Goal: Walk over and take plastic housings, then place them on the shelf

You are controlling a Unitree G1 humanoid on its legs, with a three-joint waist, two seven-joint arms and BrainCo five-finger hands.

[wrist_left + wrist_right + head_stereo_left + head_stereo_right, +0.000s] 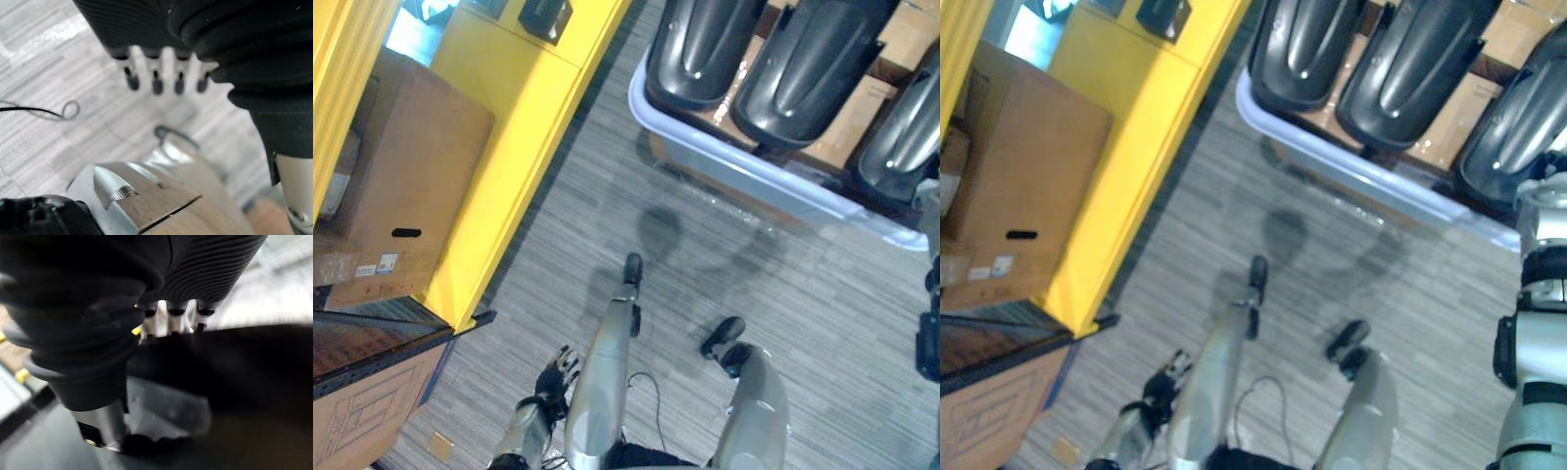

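My left hand (558, 374) hangs low at 7 o'clock over the grey floor (587, 225). Its fingers (156, 83) are straight and a bit spread, and it holds nothing. The dark plastic housings (808, 69) lie side by side in a pale tray (744, 162) at 1 o'clock. My right hand (172, 319) is close up to something dark. I cannot tell if it is open or closed. The yellow shelf (524, 127) stands at 10 o'clock.
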